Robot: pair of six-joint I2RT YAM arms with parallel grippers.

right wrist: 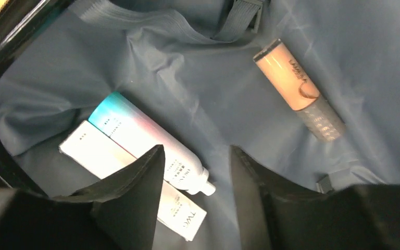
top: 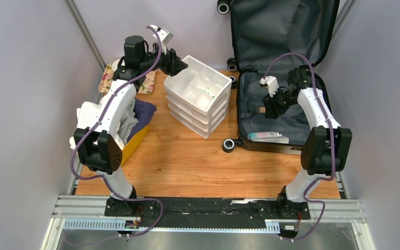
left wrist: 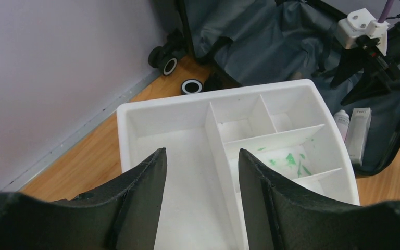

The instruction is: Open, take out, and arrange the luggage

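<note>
Beside the yellow bin [top: 137, 141] of clothes, the left gripper [left wrist: 200, 156] hangs spread and empty over the white drawer organizer [left wrist: 135, 122]. To the right the suitcase [top: 248, 116] lies open on the table (lid propped up against the back wall). The right gripper [right wrist: 195, 151] hovers inside it, fingers apart and holding nothing, above a bottle [right wrist: 135, 135], a white box [right wrist: 91, 151] and a peach tube [right wrist: 286, 78].

Luggage [top: 284, 31] lid cut off at top edge, yellow bin [top: 137, 140] mostly hidden under clothes [top: 143, 113] (and the left arm [top: 115, 104]), white box [right wrist: 91, 150] print unreadably small.
</note>
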